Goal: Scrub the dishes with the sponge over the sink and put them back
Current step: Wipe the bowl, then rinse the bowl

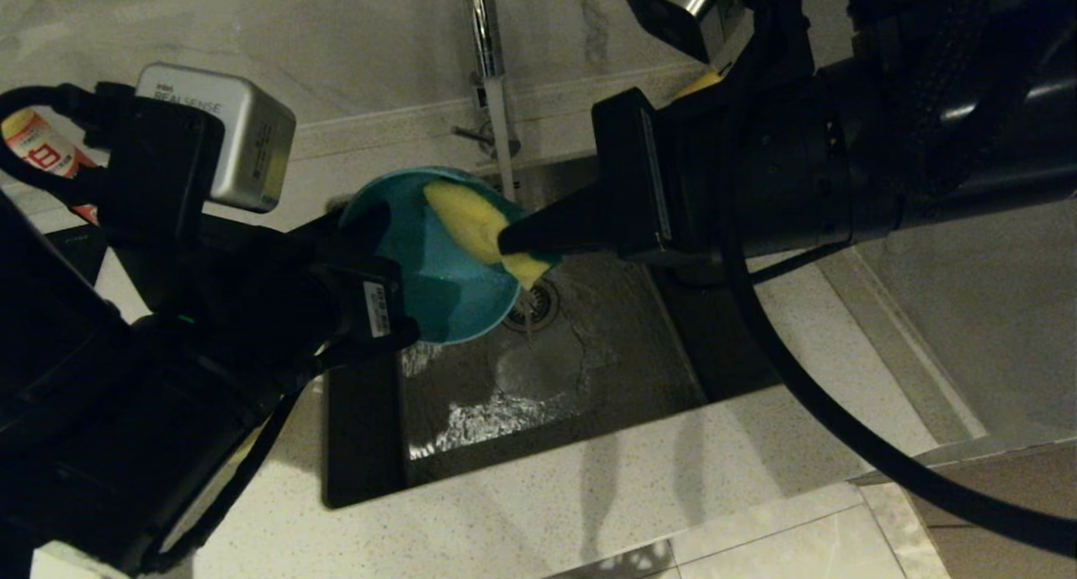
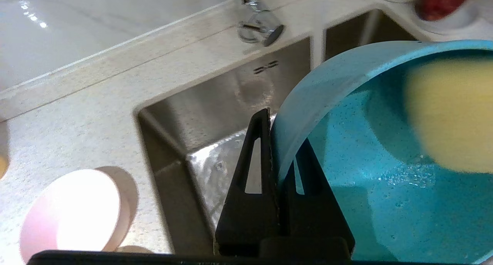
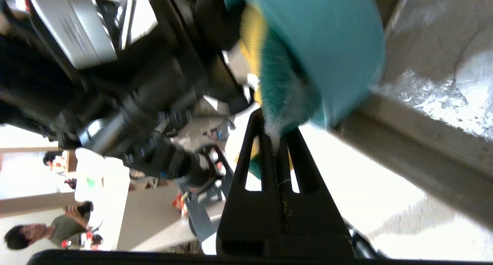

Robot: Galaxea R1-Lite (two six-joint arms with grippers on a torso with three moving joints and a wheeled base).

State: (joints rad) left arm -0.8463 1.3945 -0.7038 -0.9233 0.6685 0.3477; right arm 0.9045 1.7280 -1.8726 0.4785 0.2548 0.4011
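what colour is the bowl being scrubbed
Light blue bowl, clearest in the left wrist view.

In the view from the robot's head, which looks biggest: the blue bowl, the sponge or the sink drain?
1. Blue bowl
2. Sponge
3. Drain, partly hidden behind the bowl and farther off, so its rank is unsure.

Blue bowl [image 2: 346, 84] matt speckled plastic, wet inside. Sponge [image 1: 471, 221] porous yellow foam, fuzzy green scouring face. Sink [image 1: 606, 352] brushed steel, tap [image 1: 481, 23] glossy chrome, countertop [image 2: 77, 114] speckled stone.
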